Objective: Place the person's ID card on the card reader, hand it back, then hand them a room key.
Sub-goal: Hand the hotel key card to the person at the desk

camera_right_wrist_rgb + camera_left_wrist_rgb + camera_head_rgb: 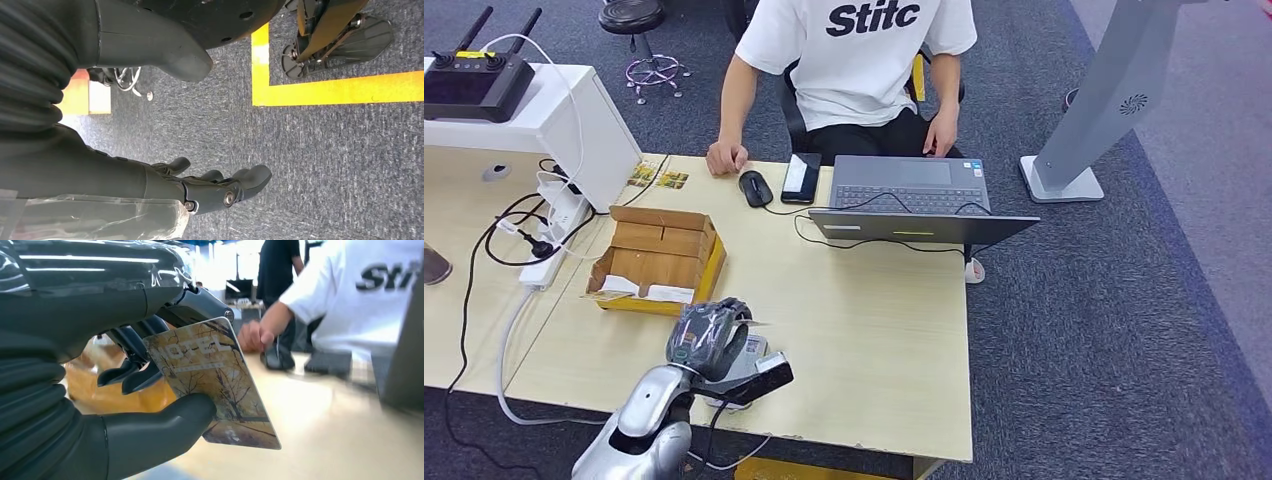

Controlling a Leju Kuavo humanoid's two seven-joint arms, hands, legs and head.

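Observation:
My left hand (709, 335) hovers low over the near edge of the wooden table (874, 340), just above the light grey card reader (762, 378). In the left wrist view this hand (140, 435) pinches a hotel key card (220, 385) with a tree picture between thumb and fingers, tilted on edge above the tabletop. The person in a white T-shirt (854, 55) sits across the table with one hand (726, 157) resting on it. My right hand (220, 187) hangs beside me over grey carpet, fingers stretched out and holding nothing.
An open cardboard box (659, 258) stands just beyond my left hand. A laptop (914, 200), mouse (755, 188) and phone (801, 175) lie in front of the person. Two small cards (657, 178) lie at the far left corner. Cables and a power strip (549, 235) lie on the left desk.

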